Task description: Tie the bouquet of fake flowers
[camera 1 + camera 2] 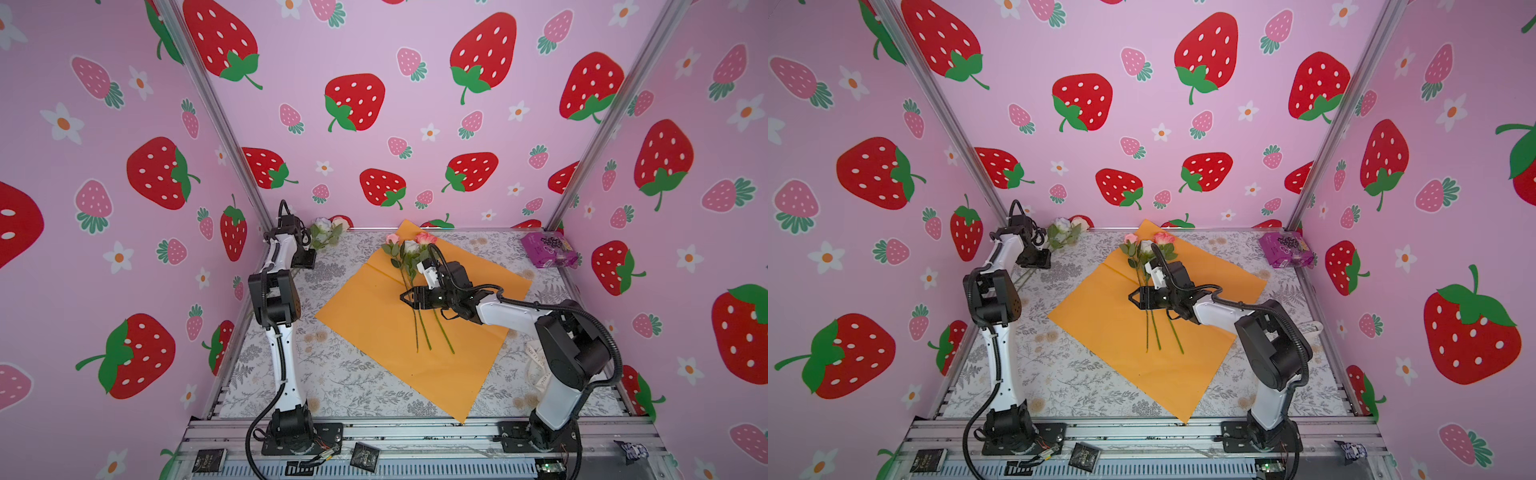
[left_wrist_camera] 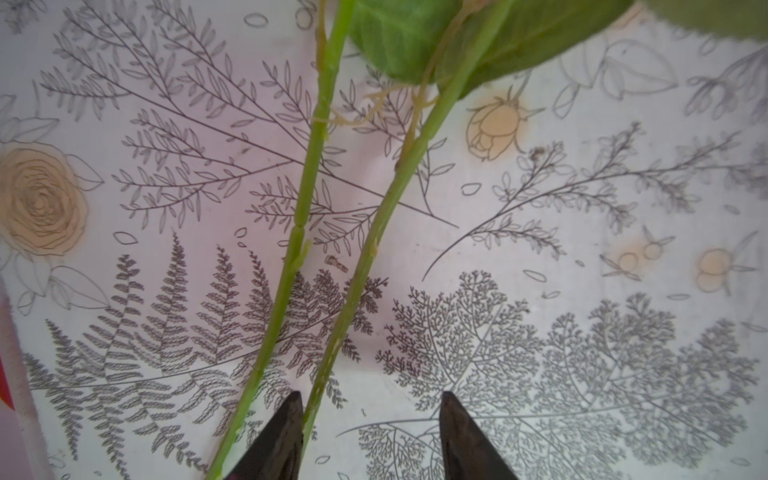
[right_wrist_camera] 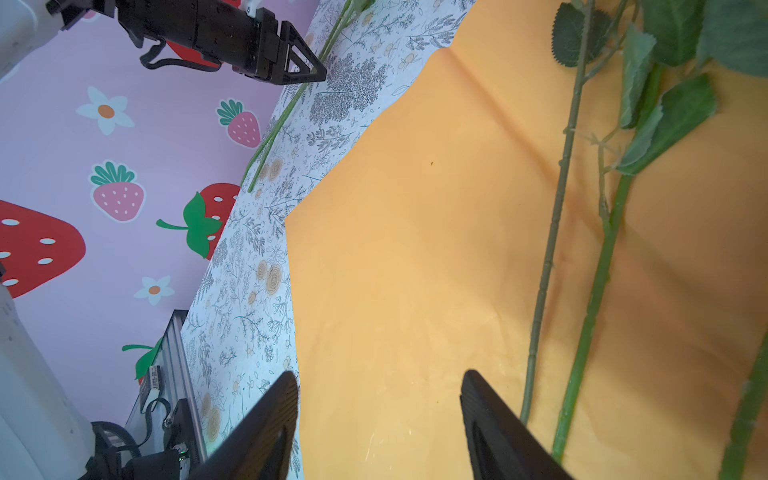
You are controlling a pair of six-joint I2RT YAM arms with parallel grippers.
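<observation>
Top views: a flat sheet of bright orange wrapping paper (image 1: 374, 328) lies diagonally on the grey floral-print table cover (image 1: 332, 374). Three long-stemmed fake roses (image 1: 402, 259) with pink, white and peach heads lie on it. Heads point to the back wall, stems fan apart toward the front. Right gripper (image 1: 405, 296) sits over the stems mid-length, pointing left. Left gripper (image 1: 304, 260) is in the back-left corner, beside two pale-headed fake roses (image 1: 328, 227) lying off the paper. Small purple packet (image 1: 547, 250) sits back right.

Left wrist: fingers apart. Two thin green stems (image 2: 307, 199) lie on the cover. One runs through the gap right against one fingertip (image 2: 291, 415), the other passes outside. Nothing clamped.

Right wrist: fingers (image 3: 270, 411) apart over bare orange paper, nothing between them. Rose stems lie just outside one finger.
</observation>
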